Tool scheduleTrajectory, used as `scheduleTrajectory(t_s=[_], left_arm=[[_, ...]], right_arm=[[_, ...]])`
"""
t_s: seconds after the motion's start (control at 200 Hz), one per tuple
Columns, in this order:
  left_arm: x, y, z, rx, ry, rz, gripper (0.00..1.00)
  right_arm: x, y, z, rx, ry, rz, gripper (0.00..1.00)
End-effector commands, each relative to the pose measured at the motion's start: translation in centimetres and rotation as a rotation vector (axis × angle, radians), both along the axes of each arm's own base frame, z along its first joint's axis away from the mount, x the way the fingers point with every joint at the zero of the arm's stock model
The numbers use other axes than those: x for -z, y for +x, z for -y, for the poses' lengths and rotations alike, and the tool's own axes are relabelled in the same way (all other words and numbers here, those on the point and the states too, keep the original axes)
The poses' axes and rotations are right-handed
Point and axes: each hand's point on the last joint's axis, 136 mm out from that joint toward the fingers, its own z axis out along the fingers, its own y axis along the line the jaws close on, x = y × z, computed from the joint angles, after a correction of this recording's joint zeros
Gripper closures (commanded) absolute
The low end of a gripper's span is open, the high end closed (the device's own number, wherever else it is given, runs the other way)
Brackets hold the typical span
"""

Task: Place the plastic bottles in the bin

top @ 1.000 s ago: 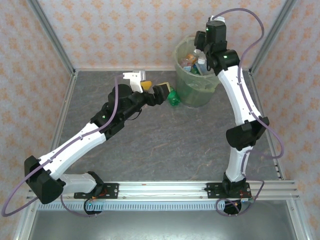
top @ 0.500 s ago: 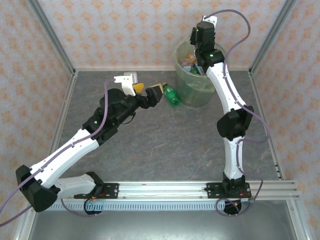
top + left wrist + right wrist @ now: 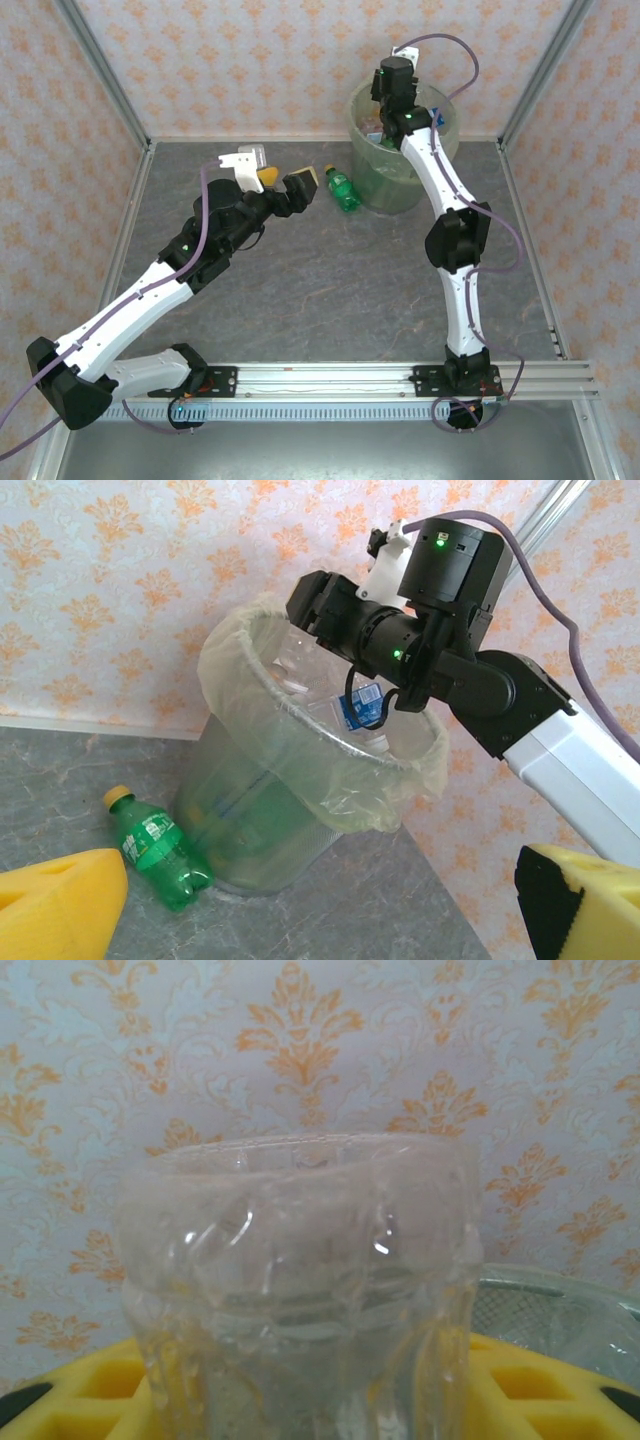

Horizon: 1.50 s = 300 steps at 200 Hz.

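I see pale wallpaper (image 3: 250, 60) with orange floral motifs on the walls (evenly lit), a grey marbled tabletop (image 3: 330, 290), slanting aluminium corner posts (image 3: 101, 65) and a metal rail (image 3: 330, 376) along the near edge.

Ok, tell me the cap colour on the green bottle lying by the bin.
Yellow cap, clearest in the left wrist view.

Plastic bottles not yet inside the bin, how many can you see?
2. A green bottle lies on the table beside the bin's base; a clear bottle is gripped in the right tool above the bin. Others may be hidden.
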Motion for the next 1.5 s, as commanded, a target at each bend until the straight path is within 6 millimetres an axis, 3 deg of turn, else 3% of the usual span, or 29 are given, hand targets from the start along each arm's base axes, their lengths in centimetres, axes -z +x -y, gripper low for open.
scheduleTrajectory(t_s=[0.0, 0.35, 0.741, 0.901, 1.116, 1.311, 1.497], left_arm=[[-0.1, -0.1, -0.8, -0.021, -0.015, 0.004, 0.01], [0.2, -0.1, -0.5, -0.004, -0.032, 0.003, 0.01], [-0.1, -0.3, -0.7, -0.001, -0.045, 0.01, 0.01], [0.0, -0.3, -0.7, -0.001, -0.046, 0.009, 0.01], [-0.4, -0.4, -0.8, -0.004, -0.032, 0.001, 0.01], [-0.4, -0.5, -1.1, -0.011, 0.002, -0.024, 0.01], [-1.2, -0.4, -1.4, -0.024, 0.011, -0.03, 0.01]], right_arm=[[-1.2, -1.1, 0.1, -0.007, -0.018, -0.013, 0.48], [-1.7, -3.4, 0.1, -0.037, 0.021, -0.081, 0.48], [-5.5, -5.0, 0.7, -0.022, -0.046, -0.014, 0.47], [-5.0, -4.0, 0.9, -0.016, -0.141, 0.016, 0.46], [-4.9, -2.6, -0.7, -0.073, -0.283, 0.067, 0.46], [-3.0, -1.3, -2.5, -0.123, -0.442, 0.068, 0.46], [-0.3, -0.4, -2.6, -0.151, -0.537, 0.022, 0.45]])
